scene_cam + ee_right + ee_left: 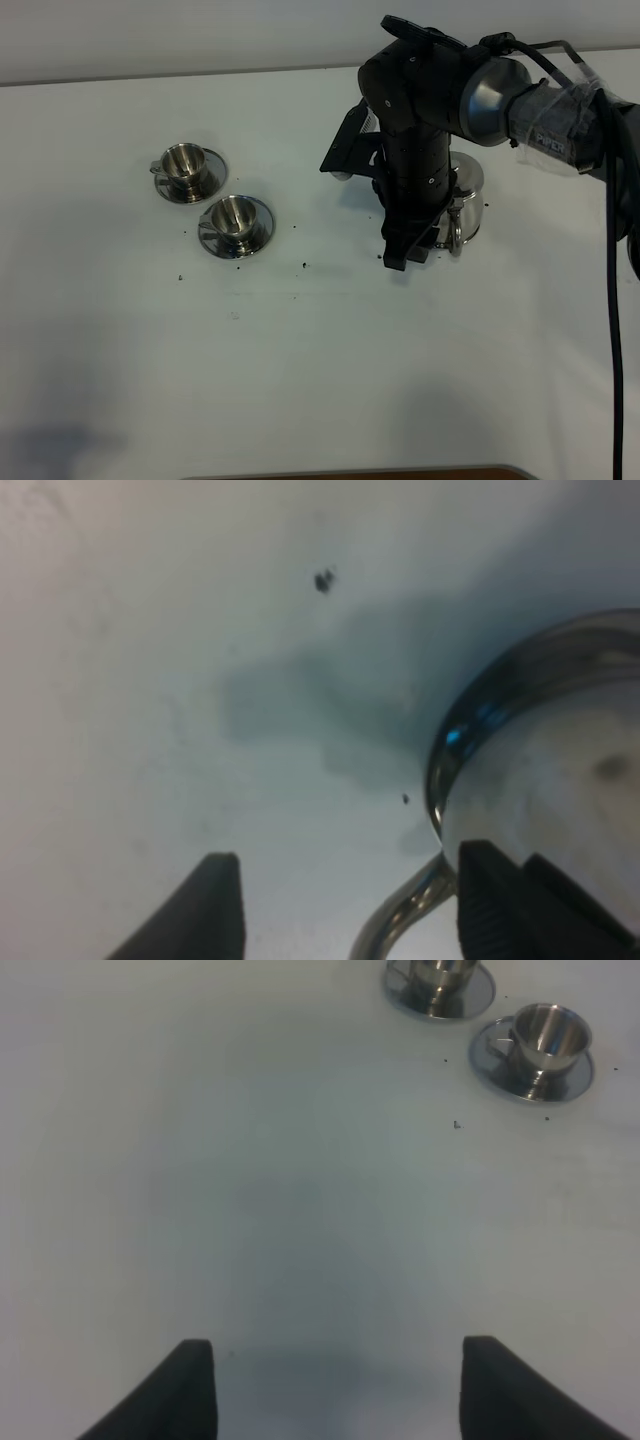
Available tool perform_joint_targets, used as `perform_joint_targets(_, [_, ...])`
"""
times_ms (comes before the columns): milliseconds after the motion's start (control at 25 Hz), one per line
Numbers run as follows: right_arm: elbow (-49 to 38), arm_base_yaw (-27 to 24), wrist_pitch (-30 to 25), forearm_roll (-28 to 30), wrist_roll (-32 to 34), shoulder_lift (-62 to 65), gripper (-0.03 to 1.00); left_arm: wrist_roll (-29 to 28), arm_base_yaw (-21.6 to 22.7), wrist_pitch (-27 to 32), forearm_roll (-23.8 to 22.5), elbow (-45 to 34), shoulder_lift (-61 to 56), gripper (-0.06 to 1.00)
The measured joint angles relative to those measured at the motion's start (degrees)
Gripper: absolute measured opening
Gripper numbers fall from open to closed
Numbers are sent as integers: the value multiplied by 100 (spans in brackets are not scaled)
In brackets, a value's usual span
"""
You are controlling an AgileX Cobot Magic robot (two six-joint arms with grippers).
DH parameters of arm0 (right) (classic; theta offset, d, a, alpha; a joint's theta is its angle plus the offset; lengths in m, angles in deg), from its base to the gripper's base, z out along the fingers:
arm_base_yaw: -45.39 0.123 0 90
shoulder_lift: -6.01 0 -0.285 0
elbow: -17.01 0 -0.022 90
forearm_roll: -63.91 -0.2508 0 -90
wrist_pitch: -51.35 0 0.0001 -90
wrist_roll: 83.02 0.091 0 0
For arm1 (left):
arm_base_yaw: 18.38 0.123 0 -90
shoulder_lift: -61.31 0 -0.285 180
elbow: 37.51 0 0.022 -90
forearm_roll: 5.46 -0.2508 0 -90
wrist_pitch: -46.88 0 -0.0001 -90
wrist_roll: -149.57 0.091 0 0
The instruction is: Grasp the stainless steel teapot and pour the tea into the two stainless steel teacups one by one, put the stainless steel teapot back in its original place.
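Right gripper [348, 870] gapes wide beside the loop handle [398, 922] of the teapot [560, 770], left gripper [337, 1350] wide above the table [250, 1160], teacups [548, 1032] well apart

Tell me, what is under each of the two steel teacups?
Under the far teacup lies the far saucer, under the near teacup the near saucer, both round steel. Only their rims show; the cups cover their middles.

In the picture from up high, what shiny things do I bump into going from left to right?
The farther teacup on its saucer, then the nearer teacup on its saucer, then the stainless steel teapot.
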Motion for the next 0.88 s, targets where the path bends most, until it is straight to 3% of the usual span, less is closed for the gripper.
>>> perform_joint_targets(400, [0, 0, -7, 67, 426, 0, 48, -6, 0, 0, 0, 0, 0, 58])
perform_joint_targets(720, [0, 0, -7, -861, 438, 0, 48, -11, 0, 0, 0, 0, 0, 58])
perform_joint_targets(880, [0, 0, -7, -861, 472, 0, 48, -11, 0, 0, 0, 0, 0, 58])
